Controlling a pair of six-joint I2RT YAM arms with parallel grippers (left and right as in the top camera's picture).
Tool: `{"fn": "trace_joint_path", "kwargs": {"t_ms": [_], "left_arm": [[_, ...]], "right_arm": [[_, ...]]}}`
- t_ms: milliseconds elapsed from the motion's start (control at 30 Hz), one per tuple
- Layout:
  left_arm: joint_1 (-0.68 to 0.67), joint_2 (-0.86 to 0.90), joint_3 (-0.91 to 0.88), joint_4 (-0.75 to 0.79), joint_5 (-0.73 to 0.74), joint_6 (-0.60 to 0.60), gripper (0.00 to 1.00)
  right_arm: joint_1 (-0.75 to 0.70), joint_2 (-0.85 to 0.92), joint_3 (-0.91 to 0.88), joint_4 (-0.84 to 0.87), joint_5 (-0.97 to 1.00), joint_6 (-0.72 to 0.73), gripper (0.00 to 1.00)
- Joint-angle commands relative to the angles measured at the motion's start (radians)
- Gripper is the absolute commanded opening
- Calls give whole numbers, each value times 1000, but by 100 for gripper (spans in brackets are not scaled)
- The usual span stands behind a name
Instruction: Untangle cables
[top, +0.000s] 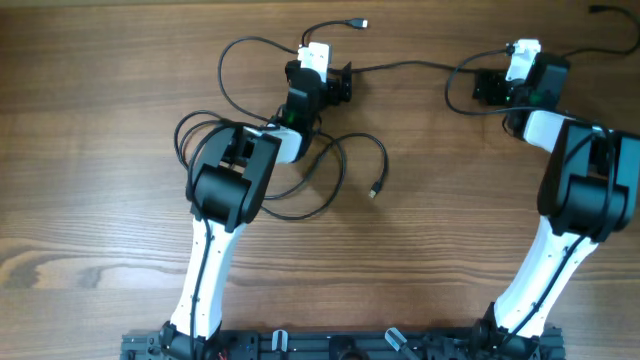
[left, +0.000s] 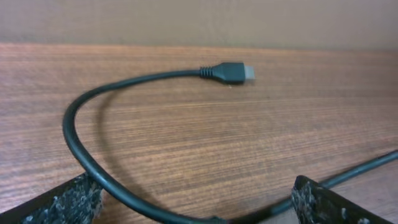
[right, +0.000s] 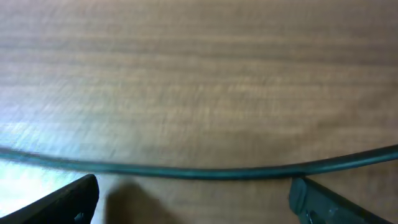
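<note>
Hovering over a single cord stretched out beyond the tangle, both tools are empty; this reads as just after letting go of that cord.

Far left: the cables (top: 222, 72) lie in overlapping loops on the table (top: 90, 220), curling around and under the left arm (top: 235, 175). Crossings there look unresolved. One loose plug (top: 374, 190) rests just right of that arm.

Left gripper (left: 196, 200): jaws spread wide, pinching nothing. A cord curves off to the left and passes low between the fingers (left: 65, 199), apparently not clamped. Its connector end (left: 235, 73) lies ahead on the wood, free.

Middle: a single cord (top: 400, 67) runs across the table from the left tool toward the right one.

Right gripper (right: 196, 200): also spread wide, holding nothing. A cord stretches straight across just ahead of its fingers; I can't tell if it touches them.

Far right: another bit of cord (top: 612, 14) near the top edge, well apart from the tangle.

Next move, my guess: both tools leave this cord lying and go back to the tangle for another. That needs a low, centred pinch; these thin cords could slip out sideways.
</note>
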Motion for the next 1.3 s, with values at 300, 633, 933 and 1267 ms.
{"fn": "trace_joint_path", "kwargs": {"t_ms": [300, 633, 933, 1267], "left_arm": [[9, -451, -24, -540, 66, -69, 100], [9, -780, -24, -1344, -35, -70, 97], [9, -799, -37, -1652, -35, -70, 86], [111, -932, -77, -1685, -34, -114, 85]], "right_arm": [[8, -477, -36, -482, -47, -76, 100], [8, -701, -36, -966, -341, -23, 100], [194, -701, -36, -1071, -436, 32, 100], [495, -684, -36, -1019, -235, 339, 100]]}}
